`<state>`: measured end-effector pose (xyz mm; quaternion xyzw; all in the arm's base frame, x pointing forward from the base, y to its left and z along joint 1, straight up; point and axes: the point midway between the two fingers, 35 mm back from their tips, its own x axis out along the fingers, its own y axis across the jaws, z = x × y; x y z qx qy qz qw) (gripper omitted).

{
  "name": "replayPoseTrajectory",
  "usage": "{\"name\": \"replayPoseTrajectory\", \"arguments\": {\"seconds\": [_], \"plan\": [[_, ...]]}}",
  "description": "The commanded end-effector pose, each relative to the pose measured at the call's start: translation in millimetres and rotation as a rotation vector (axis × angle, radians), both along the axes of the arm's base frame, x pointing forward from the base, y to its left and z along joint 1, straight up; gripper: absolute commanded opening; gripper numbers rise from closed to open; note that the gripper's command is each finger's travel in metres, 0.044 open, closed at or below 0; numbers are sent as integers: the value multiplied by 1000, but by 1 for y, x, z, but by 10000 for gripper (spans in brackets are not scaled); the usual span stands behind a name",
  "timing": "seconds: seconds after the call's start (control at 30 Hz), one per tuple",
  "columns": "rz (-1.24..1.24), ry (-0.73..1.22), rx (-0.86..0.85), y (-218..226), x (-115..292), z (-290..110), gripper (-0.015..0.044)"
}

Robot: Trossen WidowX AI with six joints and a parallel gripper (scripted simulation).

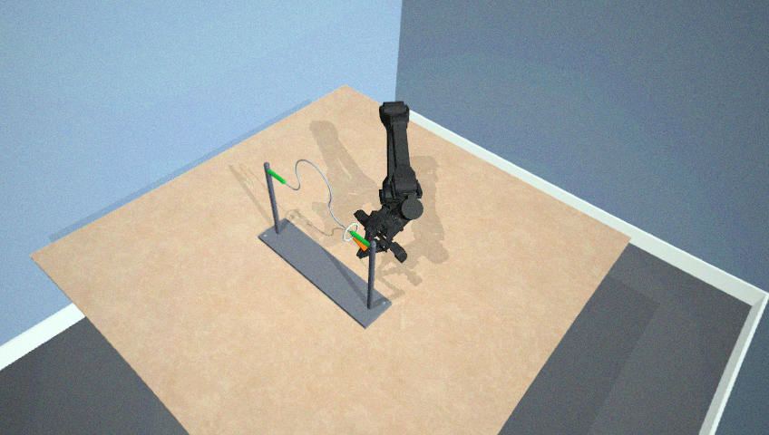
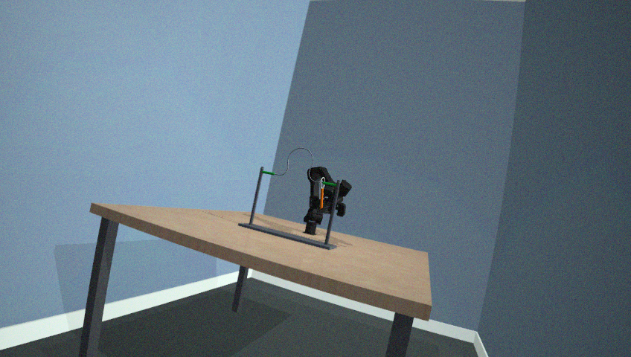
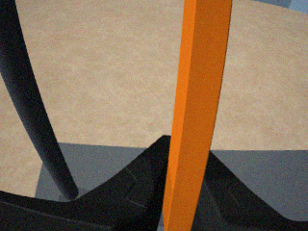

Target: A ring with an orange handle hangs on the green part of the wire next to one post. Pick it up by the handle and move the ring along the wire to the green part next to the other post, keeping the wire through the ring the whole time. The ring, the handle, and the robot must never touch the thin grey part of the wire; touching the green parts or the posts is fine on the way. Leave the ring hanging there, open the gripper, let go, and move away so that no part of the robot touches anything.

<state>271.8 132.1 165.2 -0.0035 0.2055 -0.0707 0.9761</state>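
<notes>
The pincer (image 1: 372, 241) is clamped on the orange handle (image 1: 359, 243), and in the top view it sits just behind the nearer post (image 1: 371, 275), at the end of the black arm (image 1: 396, 156) that reaches down from the far side of the tabletop (image 1: 216, 333). The pale ring (image 1: 350, 232) encircles the green sleeve (image 1: 359, 239) beside that post, with the handle slanting away below it. From there the thin grey wire (image 1: 318, 180) loops up and across to a second green sleeve (image 1: 276, 175) at the farther post (image 1: 271, 199); both posts stand on a long grey base plate (image 1: 318, 269). In the exterior view the ring (image 2: 322, 181) hangs on the green sleeve (image 2: 329, 184) next to the right-hand post (image 2: 332, 212), the handle (image 2: 321, 198) pointing almost straight down in front of the dark pincer (image 2: 322, 203), and the wire (image 2: 300, 152) arches above. In the wrist view the handle (image 3: 195, 96) rises nearly upright between two black fingers, its lower end pinched where they meet; a dark post (image 3: 29, 96) curves past on the left, with the base plate (image 3: 103, 161) lying behind.
</notes>
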Motion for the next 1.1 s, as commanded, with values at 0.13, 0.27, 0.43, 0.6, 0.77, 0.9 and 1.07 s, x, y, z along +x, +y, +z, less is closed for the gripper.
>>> {"name": "replayPoseTrajectory", "arguments": {"seconds": [0.13, 0.27, 0.43, 0.6, 0.77, 0.9, 1.07], "plan": [[-3, -1, 2, 8, 0, 1, -150], [-2, -2, 2, 12, 0, 1, -150], [-2, -2, 2, 17, 1, 1, -150], [-2, -3, 2, 20, 1, 0, -150], [-2, -3, 2, 20, 1, -6, -150], [-2, -3, 2, 20, 1, -12, -150], [-2, -3, 2, 20, 1, -15, -150]]}}
